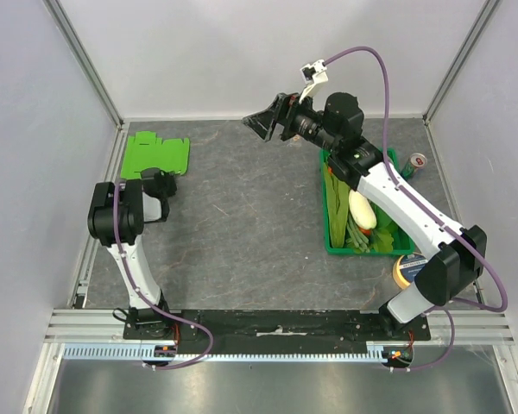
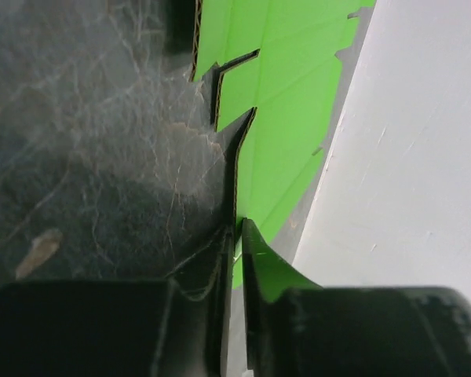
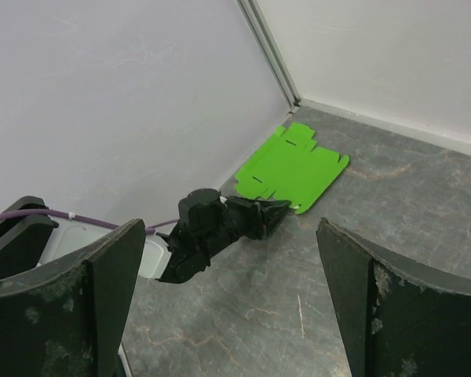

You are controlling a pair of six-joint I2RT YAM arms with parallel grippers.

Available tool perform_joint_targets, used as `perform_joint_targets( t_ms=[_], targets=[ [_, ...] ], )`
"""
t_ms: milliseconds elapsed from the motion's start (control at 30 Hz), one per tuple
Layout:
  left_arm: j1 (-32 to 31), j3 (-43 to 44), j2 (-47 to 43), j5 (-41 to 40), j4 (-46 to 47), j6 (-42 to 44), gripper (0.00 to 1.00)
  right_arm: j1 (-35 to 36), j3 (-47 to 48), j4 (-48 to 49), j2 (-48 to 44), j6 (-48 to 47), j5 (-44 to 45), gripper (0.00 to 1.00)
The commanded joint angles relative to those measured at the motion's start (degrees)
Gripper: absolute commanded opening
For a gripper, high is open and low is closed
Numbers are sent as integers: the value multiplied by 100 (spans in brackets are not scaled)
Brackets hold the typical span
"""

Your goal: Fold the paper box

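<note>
The paper box is a flat lime-green blank lying at the far left corner of the table, against the left wall. It also shows in the left wrist view and the right wrist view. My left gripper is at the blank's near edge. Its jaws are pressed together with the card's edge running in between them. In the right wrist view the left gripper is low on the table. My right gripper is raised at the back centre, open and empty, facing the blank.
A dark-green crate of vegetables stands at the right, under the right arm. A can stands beyond it and a tape roll lies near its front corner. White walls close in the left, back and right.
</note>
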Motion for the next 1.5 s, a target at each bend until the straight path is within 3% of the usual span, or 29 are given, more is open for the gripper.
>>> perform_joint_targets(
  t_ms=[0,67,300,467,667,867,900,1000,1300,1400,1433,1467],
  targets=[
    [101,53,167,-11,224,761,11,10,-311,140,-243,-33,299,98],
    [92,-8,-35,235,198,1234,2,27,-592,140,-357,28,360,98],
    [92,-1167,-1958,1728,-214,2458,2,326,-1568,-228,-613,-6,177,98],
    [92,-2046,-3775,3020,-1488,3300,2,256,-1543,-1370,-376,-647,141,98],
    [39,-2136,-5062,4962,-2893,4531,2,-630,-1770,-1540,-16,-464,-1325,98],
    [13,-2162,-6319,6097,-3844,5358,2,-763,-2640,-521,-50,-727,-2388,98],
    [-13,-2171,-6564,6211,-3958,5376,2,-799,-2920,116,-50,-719,-2608,98],
    [-109,-2197,-6794,6625,-4082,5377,2,-878,-3203,1103,11,-464,-3294,98],
    [-532,-2083,-6927,7362,-3882,5236,2,-940,-3037,2591,503,405,-3595,97],
    [-514,-2065,-6883,7557,-3757,5183,2,-1027,-3106,3126,583,938,-3629,86],
    [-523,-2057,-6891,7566,-3748,5166,2,-1088,-3194,3433,609,1203,-3691,69],
    [-523,-2048,-6909,7575,-3748,5157,2,-1098,-3308,4158,609,1467,-3778,63]
  ],
)
